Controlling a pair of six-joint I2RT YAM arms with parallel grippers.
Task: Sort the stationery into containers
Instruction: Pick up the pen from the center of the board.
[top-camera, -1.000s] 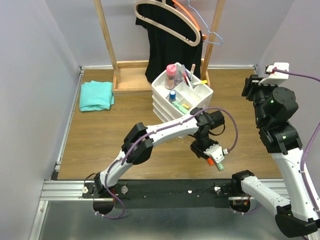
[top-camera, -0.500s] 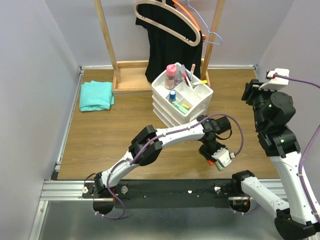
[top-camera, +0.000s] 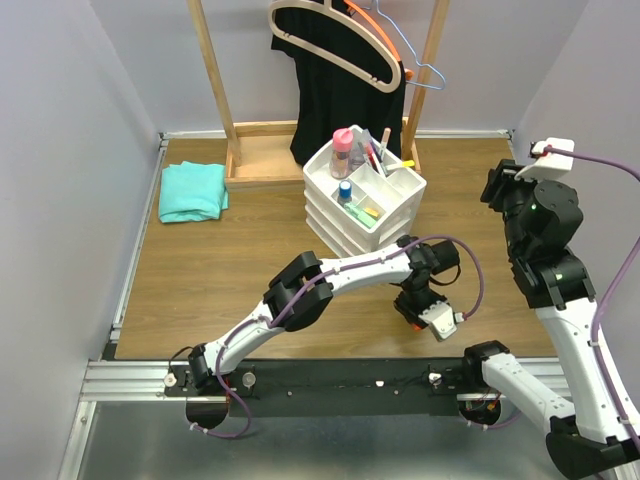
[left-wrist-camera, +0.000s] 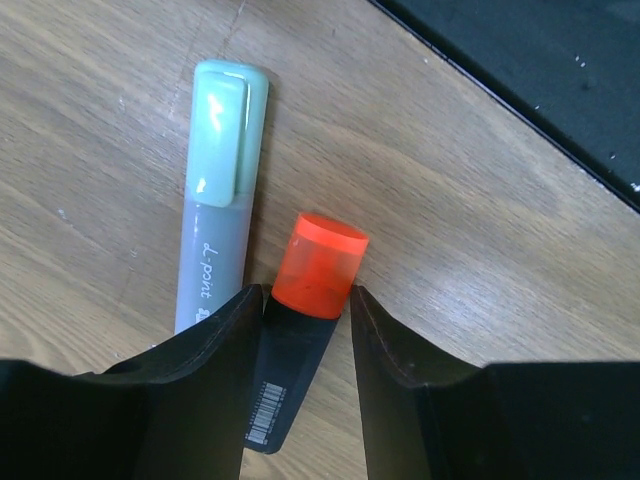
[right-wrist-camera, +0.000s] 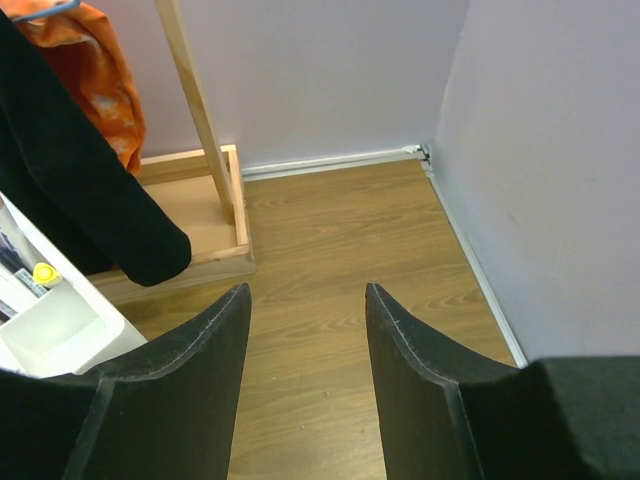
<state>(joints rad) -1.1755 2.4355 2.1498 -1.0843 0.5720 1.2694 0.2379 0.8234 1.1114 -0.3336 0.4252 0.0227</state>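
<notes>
- Near the front edge of the surface (top-camera: 220, 260), at five o'clock from the organiser (top-camera: 335, 222), lies the orange highlighter (left-wrist-camera: 320, 262). The left tool (left-wrist-camera: 305, 292) is closing on both sides of its cap.
- Anything close by?
- A grey pen (left-wrist-camera: 215, 200) with a pale green cap, just beside it at four o'clock. The right tool (right-wrist-camera: 305, 300) hangs wide and empty, well away at one o'clock.
- What's the risk?
- That grip is near one end, so I think the highlighter may swing or slip on lifting. The finger next to the pen might also drag it.

Obstacle: green highlighter (left-wrist-camera: 220, 200) just beside orange highlighter (left-wrist-camera: 318, 265)
</notes>
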